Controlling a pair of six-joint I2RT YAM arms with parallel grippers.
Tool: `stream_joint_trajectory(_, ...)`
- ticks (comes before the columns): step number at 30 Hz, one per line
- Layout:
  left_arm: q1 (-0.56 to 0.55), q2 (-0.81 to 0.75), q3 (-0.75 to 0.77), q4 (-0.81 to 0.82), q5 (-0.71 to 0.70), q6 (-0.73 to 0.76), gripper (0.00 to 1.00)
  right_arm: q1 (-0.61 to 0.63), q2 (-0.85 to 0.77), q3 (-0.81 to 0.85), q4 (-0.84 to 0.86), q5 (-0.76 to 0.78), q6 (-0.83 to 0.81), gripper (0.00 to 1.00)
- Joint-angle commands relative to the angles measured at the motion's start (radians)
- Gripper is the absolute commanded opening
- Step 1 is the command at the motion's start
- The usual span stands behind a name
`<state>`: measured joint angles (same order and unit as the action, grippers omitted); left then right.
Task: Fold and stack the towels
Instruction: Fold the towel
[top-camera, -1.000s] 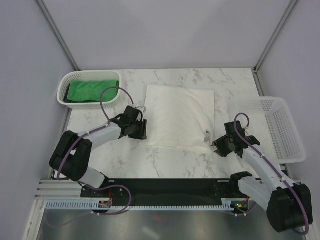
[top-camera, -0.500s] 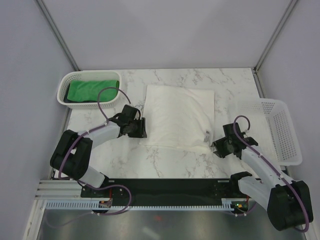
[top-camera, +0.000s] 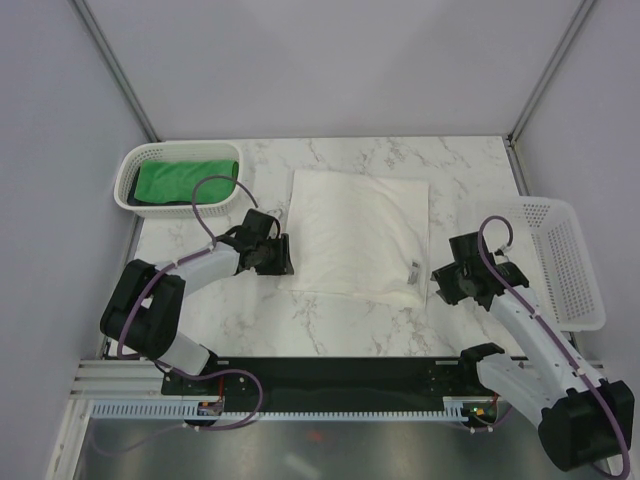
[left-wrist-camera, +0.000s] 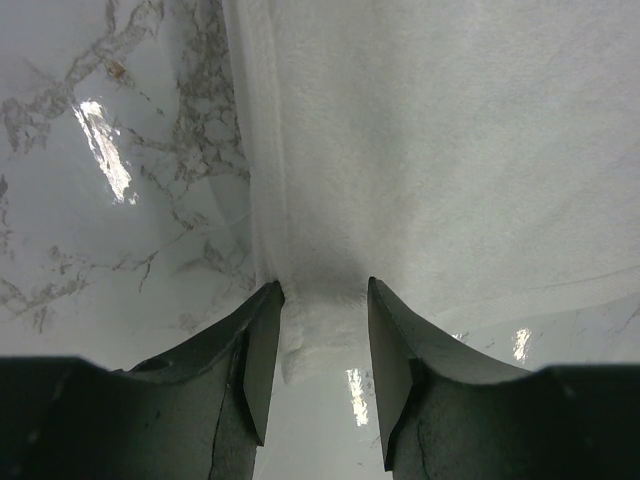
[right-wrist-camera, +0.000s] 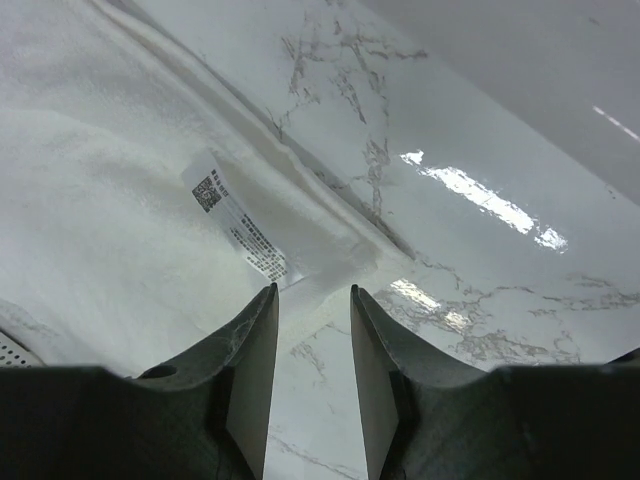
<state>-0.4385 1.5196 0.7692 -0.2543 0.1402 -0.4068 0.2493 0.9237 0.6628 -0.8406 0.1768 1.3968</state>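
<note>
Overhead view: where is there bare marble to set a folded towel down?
Bare: the strip behind the white towel, right of the rear-left basket; and the strip between the towel's near edge and the black base plate. Crowded: the towel's near corners, where the left gripper and right gripper sit.

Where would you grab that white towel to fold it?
Probably by its two near corners, coming from the near edge: the white towel lies flat on the table, so only its hemmed corners give something to pinch.
</note>
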Motion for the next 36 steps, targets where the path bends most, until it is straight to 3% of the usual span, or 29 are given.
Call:
stream_joint_trajectory(1,0.007,0.014,0.008,0.01,-0.025,-0.03,0.48,0.019,-0.011,0.0,-0.055,0.0,0.099,0.42)
stream_joint_trajectory(23,0.007,0.004,0.005,0.012,-0.021,-0.023,0.48,0.199,0.136,-0.097,0.109,0.075,0.415,0.44)
stream_joint_trajectory(33,0.007,0.025,-0.002,0.012,-0.048,-0.027,0.48,0.199,0.181,-0.149,0.17,0.125,0.429,0.42)
stream_joint_trajectory(36,0.009,0.03,-0.002,0.012,-0.051,-0.035,0.48,0.2,0.199,-0.14,0.175,0.124,0.421,0.36)
